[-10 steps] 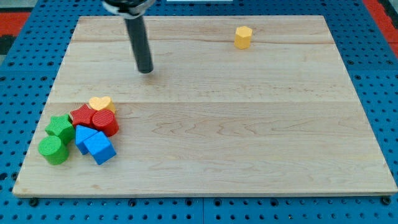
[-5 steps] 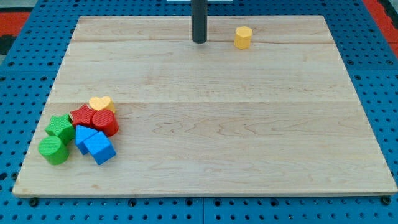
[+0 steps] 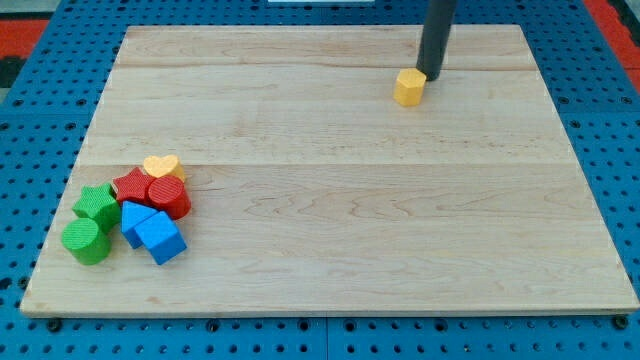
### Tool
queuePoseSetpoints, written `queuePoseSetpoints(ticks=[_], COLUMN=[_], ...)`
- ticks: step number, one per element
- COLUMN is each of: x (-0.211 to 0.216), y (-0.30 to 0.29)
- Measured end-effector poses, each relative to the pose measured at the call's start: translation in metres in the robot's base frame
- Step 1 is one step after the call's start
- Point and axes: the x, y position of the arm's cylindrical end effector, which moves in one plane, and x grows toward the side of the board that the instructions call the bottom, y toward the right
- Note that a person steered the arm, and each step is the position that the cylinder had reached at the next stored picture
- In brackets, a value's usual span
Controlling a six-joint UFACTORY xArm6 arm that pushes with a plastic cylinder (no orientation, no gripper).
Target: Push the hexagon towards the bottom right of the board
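Observation:
The yellow hexagon block (image 3: 409, 87) lies on the wooden board (image 3: 330, 220) near the view's top, right of centre. My tip (image 3: 432, 75) is at the hexagon's upper right edge, touching or nearly touching it. The dark rod rises from there out of the view's top.
A cluster of blocks lies at the view's lower left: a yellow heart (image 3: 160, 166), a red star-like block (image 3: 131, 186), a red cylinder (image 3: 168, 196), a green star-like block (image 3: 96, 204), a green cylinder (image 3: 86, 241) and two blue blocks (image 3: 152, 231).
My tip has moved from the view's upper left across to the right, past the hexagon's top. The hexagon has shifted a little down and to the right.

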Motion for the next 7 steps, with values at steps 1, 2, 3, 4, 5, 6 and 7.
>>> queuePoseSetpoints(ticks=[1, 2, 3, 4, 5, 6, 7], x=[-0.010, -0.034, 0.029, 0.090, 0.149, 0.146, 0.137], y=[-0.024, -0.050, -0.051, -0.028, -0.005, 0.008, 0.018])
